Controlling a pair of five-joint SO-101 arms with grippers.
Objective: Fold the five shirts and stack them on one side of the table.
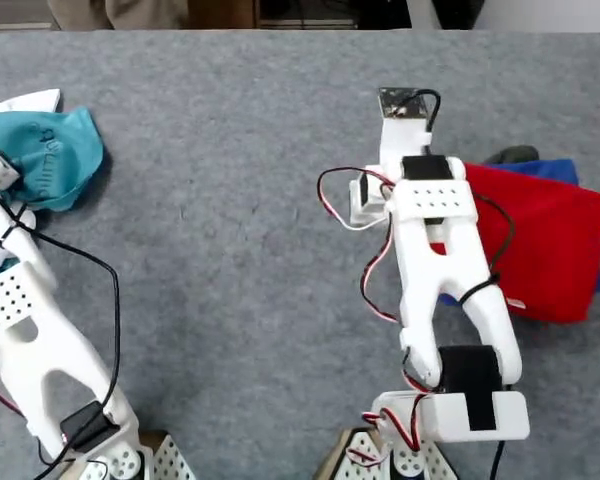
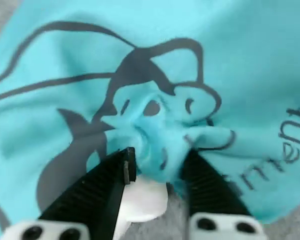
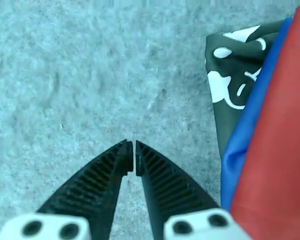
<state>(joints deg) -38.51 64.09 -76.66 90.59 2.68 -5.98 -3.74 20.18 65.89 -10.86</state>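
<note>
Left tool (image 2: 160,162) — tight on teal shirt (image 2: 215,60)

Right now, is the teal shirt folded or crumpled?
Crumpled: the teal shirt lies bunched unevenly, a ridge of fabric pinched in the left claw.

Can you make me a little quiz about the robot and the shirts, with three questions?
1. True or false: the right gripper is holding the red shirt.
2. What is the left gripper pinching? A) a yellow towel B) the teal shirt C) a cup
3. Fill in the colour: in the pile, the red shirt lies on top of a ____ shirt.

Key
1. False. It is shut over bare table, beside the pile.
2. B. A bunch of the cloth sits between its fingers.
3. The blue shirt.
</note>
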